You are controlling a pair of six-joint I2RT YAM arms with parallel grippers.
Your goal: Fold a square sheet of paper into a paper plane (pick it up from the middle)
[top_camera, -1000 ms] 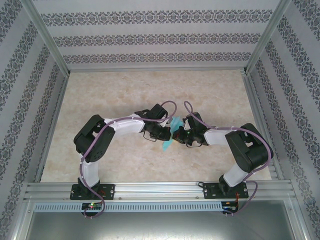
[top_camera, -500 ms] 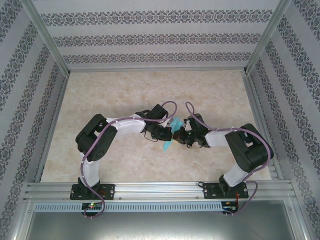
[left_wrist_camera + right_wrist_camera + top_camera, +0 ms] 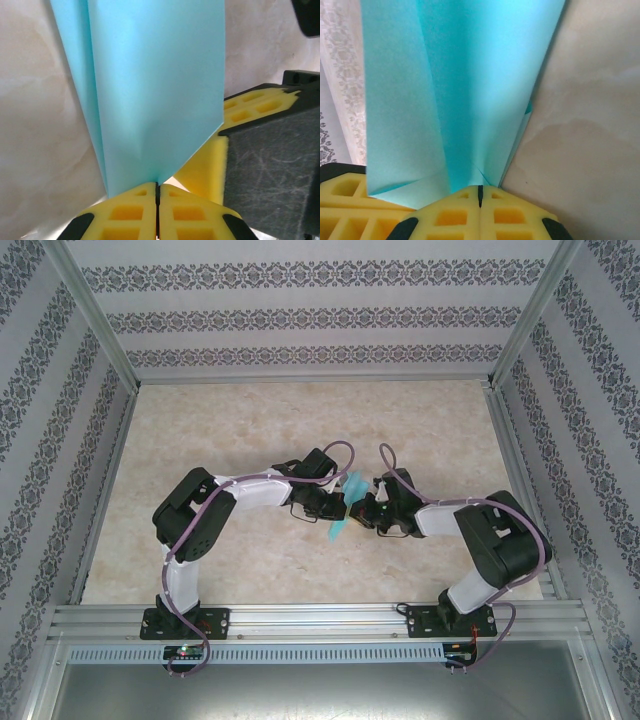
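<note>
Item: paper plane point(image 3: 345, 506), turquoise, creased layers, at mid-counter point(image 3: 250, 420), apparently lifted off it.
My left tool point(image 3: 157, 200): pads clenched on the plane's lower edge.
My right tool point(image 3: 480, 192): likewise clenched on the plane, opposite side.

Item: paper point(image 3: 336, 528), turquoise, thin, plain. We record it folded into creased, overlapping layers, tapering toward its near end, pinched between left tool point(image 3: 157, 192) and right tool point(image 3: 480, 192).
</note>
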